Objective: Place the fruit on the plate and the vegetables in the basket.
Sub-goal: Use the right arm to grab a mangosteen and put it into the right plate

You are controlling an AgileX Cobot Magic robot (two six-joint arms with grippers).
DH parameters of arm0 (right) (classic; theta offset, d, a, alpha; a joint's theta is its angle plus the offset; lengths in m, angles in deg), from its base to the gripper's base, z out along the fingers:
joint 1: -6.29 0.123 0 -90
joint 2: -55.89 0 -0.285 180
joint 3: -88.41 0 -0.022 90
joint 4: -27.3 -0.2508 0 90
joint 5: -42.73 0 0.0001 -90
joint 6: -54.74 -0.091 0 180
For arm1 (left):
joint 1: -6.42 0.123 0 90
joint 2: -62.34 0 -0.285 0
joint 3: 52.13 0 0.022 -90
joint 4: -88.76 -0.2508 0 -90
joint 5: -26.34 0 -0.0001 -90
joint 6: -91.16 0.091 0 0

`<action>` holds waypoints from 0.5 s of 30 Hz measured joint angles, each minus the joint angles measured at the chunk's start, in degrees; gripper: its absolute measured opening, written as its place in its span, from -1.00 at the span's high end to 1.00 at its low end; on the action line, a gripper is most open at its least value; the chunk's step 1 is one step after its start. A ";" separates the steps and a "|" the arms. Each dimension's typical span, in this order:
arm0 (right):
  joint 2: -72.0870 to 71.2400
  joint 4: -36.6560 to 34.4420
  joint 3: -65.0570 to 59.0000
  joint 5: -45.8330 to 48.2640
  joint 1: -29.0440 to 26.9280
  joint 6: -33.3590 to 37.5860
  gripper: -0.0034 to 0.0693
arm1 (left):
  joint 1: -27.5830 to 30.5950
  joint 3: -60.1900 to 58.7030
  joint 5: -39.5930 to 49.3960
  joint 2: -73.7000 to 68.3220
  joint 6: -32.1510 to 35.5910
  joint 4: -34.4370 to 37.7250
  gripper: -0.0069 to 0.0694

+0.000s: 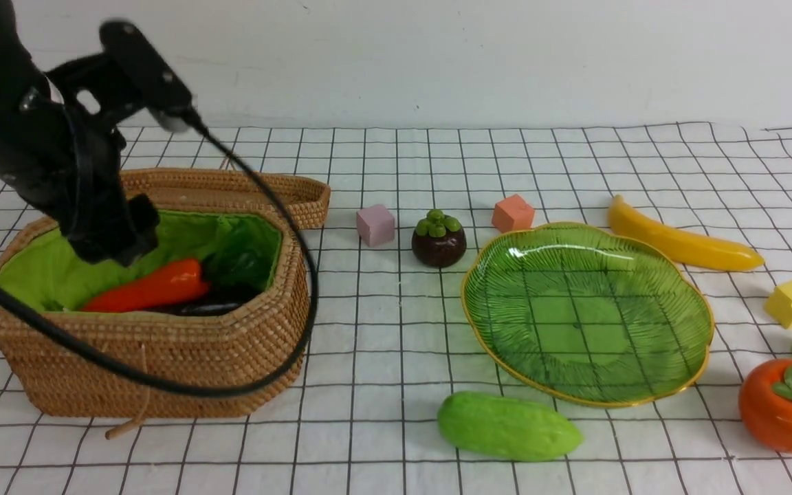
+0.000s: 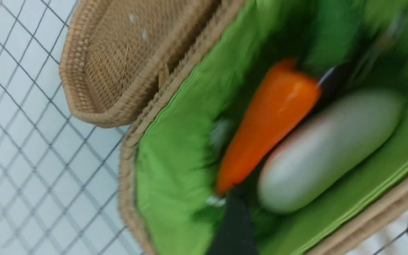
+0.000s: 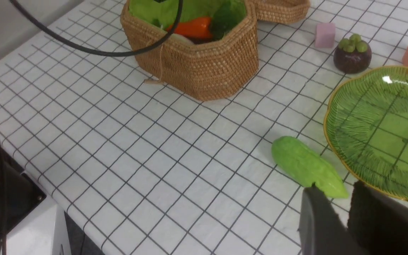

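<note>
The left gripper [image 1: 117, 244] hangs over the basket [image 1: 162, 357], low by its green cloth. From the front you can see its fingers. The left wrist view shows them: two dark fingers [image 2: 236, 226] far apart, with nothing gripped between them.

Right under that gripper lie the carrot [image 1: 148, 287] and the radish [image 2: 328, 148], side by side and touching. The front view shows the carrot but not the radish, because the arm and the basket wall hide it. It does show a dark eggplant [image 1: 207, 307] next to the carrot. In the blurry left wrist view the eggplant is too hard to make out. That view also shows the flat lid [image 2: 119, 60] just past the basket rim [image 2: 129, 148], on the side away from the gripper.

The right gripper [image 3: 345, 219] does not show in the front view. Its own wrist view shows two dark fingers with a narrow gap and nothing in it. The cucumber [image 3: 306, 166] lies on the cloth just ahead of those fingers. The plate [image 3: 381, 131] is close beside them, with nothing on it. The mangosteen [image 3: 352, 56] is farther ahead, past the plate, and the basket [image 3: 204, 71] is far off.

Only the front view shows the banana [image 1: 681, 237] and the persimmon [image 1: 786, 405]. Both lie on the cloth beside the plate [image 1: 588, 313], far from the left gripper. The mangosteen [image 1: 438, 239] sits between the basket and the plate, and the cucumber [image 1: 509, 426] lies near the plate's rim.
</note>
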 joint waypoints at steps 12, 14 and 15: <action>31.25 -1.12 17.56 2.70 0.00 -1.84 0.55 | -14.52 -10.81 0.77 32.80 -34.60 2.78 0.85; 35.65 -1.12 20.11 3.09 0.00 -1.84 0.60 | -14.52 -16.18 -1.66 38.92 -35.69 3.27 0.85; 38.71 -1.12 21.85 3.09 0.00 -1.84 0.65 | -14.52 -19.62 -3.66 42.74 -36.05 3.87 0.85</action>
